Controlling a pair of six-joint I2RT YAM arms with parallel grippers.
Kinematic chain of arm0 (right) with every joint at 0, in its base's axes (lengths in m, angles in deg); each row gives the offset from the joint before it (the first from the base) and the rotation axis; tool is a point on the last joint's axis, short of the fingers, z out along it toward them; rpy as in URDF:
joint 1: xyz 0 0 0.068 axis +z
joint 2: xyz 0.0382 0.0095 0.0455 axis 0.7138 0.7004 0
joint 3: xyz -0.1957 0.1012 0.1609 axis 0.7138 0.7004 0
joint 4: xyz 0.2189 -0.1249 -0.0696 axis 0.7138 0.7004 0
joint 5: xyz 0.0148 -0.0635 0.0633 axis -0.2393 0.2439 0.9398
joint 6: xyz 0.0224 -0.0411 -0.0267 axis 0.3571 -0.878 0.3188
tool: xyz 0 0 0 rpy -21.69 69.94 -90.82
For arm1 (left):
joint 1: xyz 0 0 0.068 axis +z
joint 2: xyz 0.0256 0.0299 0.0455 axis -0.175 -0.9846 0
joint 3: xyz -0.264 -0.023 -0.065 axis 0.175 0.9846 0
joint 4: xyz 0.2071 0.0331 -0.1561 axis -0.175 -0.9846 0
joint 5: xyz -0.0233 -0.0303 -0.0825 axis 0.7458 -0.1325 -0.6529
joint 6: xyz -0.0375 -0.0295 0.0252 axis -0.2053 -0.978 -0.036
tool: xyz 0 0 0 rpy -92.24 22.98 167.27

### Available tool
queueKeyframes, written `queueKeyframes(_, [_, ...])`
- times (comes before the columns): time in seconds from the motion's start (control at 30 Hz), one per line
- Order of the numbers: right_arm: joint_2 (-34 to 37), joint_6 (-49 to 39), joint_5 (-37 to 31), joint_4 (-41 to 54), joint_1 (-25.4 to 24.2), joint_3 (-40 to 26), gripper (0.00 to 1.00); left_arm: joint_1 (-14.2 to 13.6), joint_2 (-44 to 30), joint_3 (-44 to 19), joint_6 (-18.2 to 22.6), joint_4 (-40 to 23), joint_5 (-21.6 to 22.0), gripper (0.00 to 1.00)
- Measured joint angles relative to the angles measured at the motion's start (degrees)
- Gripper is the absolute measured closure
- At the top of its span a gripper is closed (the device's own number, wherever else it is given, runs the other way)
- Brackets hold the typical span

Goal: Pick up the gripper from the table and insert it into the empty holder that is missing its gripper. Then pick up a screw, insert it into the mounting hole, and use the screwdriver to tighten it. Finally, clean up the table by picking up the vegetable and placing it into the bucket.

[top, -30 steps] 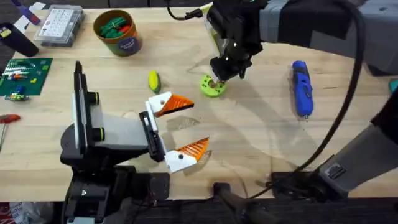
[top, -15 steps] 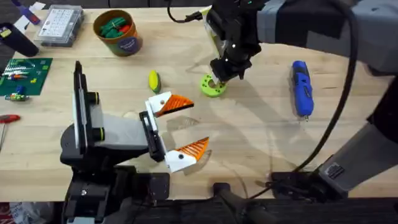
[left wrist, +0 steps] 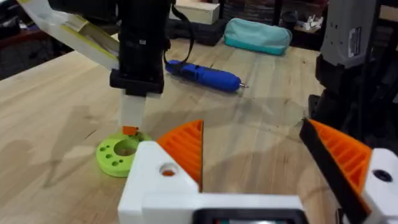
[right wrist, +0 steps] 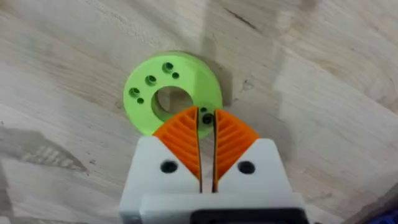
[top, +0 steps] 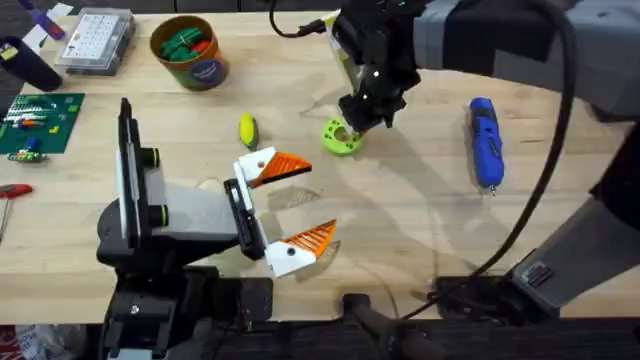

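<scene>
The orange ribbed fingers point(right wrist: 186, 140) of the right gripper point(right wrist: 206, 118) are pinched together on what appears to be a small dark screw, held just over the rim of the flat green plastic ring with holes point(right wrist: 173, 92). The left gripper point(top: 290, 205) is held open beside it. The screw should be lowered straight into one small hole, while the bright blue pen-shaped screwdriver point(top: 485, 141) lies well apart on the wooden table point(top: 420, 220).

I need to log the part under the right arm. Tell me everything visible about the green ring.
The green ring is a bright lime disc, plastic-looking, lying flat on the wooden table. It has a large round centre hole and several small holes around its face. The right gripper hangs directly over its rim, jaws nearly shut on a small dark item, possibly a screw. The vegetable lies apart from it.
</scene>
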Motion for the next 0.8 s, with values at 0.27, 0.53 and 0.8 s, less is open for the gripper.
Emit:
queueKeyframes(0.27, [0.0,0.0,0.0,0.0,0.0,0.0,0.999,0.0,0.0,0.0,0.0,0.0,0.0,0.014])
queueKeyframes(0.53, [0.0,0.0,0.0,0.3,0.0,-1.5,0.999,0.0,0.0,0.0,0.0,0.0,0.0,0.015])
queueKeyframes(0.8, [-0.6,0.0,0.0,6.8,0.0,-7.0,0.999,0.0,0.0,0.0,0.0,0.0,0.2,0.015])
